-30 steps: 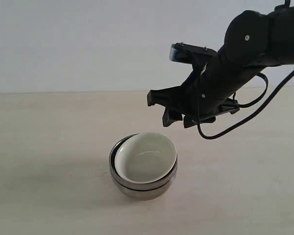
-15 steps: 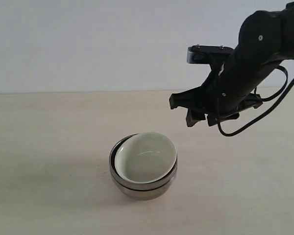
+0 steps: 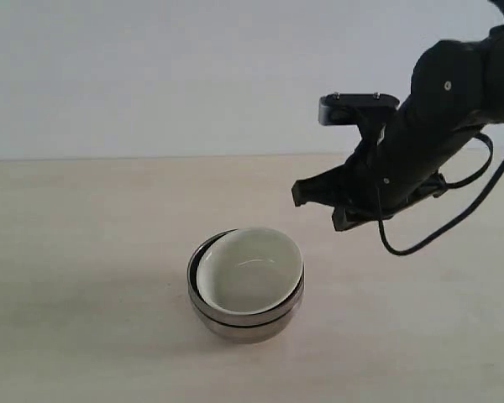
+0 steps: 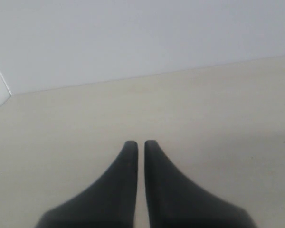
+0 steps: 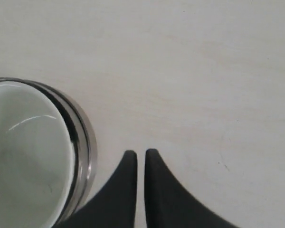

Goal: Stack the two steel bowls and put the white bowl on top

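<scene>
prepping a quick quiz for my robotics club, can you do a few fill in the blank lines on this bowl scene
1. The white bowl sits ____ the steel bowls, not beside them.
2. The right gripper, off to one side of the stack, holds ____.
3. The left gripper has its jaws ____ above the table.

Missing words: inside; nothing; shut

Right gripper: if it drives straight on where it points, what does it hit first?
Probably bare table, just beside the steel bowls. In the wrist view the right gripper aims past them, not at them. Depth is unclear.
</scene>
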Motion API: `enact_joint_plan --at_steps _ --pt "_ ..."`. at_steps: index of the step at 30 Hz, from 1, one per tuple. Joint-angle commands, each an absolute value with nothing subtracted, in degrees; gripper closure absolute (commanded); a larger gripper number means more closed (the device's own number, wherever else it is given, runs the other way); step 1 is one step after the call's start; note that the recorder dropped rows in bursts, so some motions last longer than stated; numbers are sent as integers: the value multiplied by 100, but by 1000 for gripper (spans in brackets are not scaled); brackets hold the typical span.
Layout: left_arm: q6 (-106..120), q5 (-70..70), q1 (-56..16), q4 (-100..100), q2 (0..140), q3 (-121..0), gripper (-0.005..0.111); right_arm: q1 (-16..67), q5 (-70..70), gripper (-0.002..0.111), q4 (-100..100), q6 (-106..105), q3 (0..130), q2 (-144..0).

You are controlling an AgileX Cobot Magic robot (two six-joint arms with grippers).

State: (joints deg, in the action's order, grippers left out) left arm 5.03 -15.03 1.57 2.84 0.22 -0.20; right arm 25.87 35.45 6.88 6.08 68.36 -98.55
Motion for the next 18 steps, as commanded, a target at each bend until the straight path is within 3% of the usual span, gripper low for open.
enact_joint_plan --at_steps 1,4,12,18 --pt "447 -1458 173 236 0 0 103 2583 2413 108 1017 611 5716 -9708" --pt "447 -1458 173 236 0 0 103 2583 1866 108 1097 601 5100 -9335" --pt "447 -1458 173 236 0 0 103 2583 450 108 1443 1105 2994 -6399" --pt "447 -1458 173 236 0 0 103 2583 995 108 1471 1939 2463 -4798"
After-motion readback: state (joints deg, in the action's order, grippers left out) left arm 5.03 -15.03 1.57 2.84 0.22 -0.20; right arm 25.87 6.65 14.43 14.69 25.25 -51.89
